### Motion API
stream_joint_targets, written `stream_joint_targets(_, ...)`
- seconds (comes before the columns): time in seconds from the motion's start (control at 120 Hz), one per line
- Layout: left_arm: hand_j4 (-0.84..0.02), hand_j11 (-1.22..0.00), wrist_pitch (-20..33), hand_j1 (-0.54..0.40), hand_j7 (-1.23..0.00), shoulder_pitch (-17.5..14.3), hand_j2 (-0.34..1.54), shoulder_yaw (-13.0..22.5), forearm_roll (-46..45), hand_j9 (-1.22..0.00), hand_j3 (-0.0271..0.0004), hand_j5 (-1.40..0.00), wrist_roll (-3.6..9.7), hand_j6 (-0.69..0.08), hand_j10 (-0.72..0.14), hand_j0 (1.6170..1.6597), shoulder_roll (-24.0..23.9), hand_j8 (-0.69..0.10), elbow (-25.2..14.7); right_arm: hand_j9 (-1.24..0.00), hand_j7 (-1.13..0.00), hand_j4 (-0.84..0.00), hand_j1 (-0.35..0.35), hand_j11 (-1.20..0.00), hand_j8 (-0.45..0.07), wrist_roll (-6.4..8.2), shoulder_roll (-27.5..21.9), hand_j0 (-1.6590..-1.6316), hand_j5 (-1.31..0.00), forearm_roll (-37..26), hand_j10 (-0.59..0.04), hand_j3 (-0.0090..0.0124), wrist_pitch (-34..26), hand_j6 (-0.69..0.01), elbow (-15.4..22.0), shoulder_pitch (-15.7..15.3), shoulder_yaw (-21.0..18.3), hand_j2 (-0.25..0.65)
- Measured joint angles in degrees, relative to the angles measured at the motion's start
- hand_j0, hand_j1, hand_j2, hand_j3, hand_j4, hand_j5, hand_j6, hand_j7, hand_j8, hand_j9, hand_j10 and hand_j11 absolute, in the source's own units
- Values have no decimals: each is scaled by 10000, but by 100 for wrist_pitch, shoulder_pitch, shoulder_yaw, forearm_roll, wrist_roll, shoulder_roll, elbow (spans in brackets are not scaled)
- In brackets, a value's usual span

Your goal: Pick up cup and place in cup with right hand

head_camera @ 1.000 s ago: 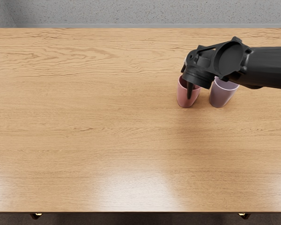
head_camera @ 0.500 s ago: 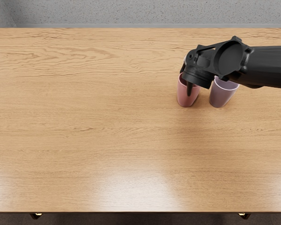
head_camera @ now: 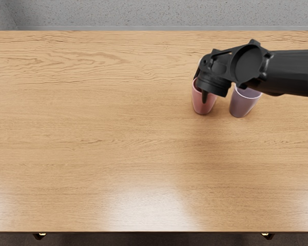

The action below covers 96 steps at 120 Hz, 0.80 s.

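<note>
Together, the right hand (head_camera: 214, 78) and pink cup (head_camera: 203, 109) have shifted slightly left in the head view, fingers gripping the upper wall, left of the purple cup (head_camera: 242, 105). Likely light, stiff and slippery, it suits this high hold. Both interiors are partly hidden by the right hand and arm (head_camera: 290, 73).
</note>
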Motion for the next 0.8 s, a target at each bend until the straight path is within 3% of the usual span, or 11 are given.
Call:
stream_joint_targets(0.417, 1, 1, 0, 3490, 1, 15, -1, 0, 0, 1, 0, 1, 0, 0, 1, 16581, 0, 1, 0, -6072, -5928, -4403, 835, -6079, -2563, 3, -361, -16561, -6079, 73, -3714, 5, 334, -3171, 201, 693, 139, -249)
stream_joint_targets(0.642, -1, 1, 0, 3491, 0, 26, 0, 0, -1, 0, 0, 0, 0, -1, 0, 16581, 0, -1, 1, -6211, -6071, -4522, 896, -6207, -2415, 4, -724, -16556, -6212, 100, -3629, -3, 384, -3013, 690, 1188, 162, -297)
stream_joint_targets(0.8, -1, 1, 0, 3491, 1, 26, -1, 0, -1, 1, 0, 1, 0, -1, 0, 16581, 0, -1, 1, -6342, -6179, -4552, 967, -6357, -2299, 3, -1036, -16553, -6389, 107, -3499, 5, 327, -2922, 1121, 1436, 145, -186)
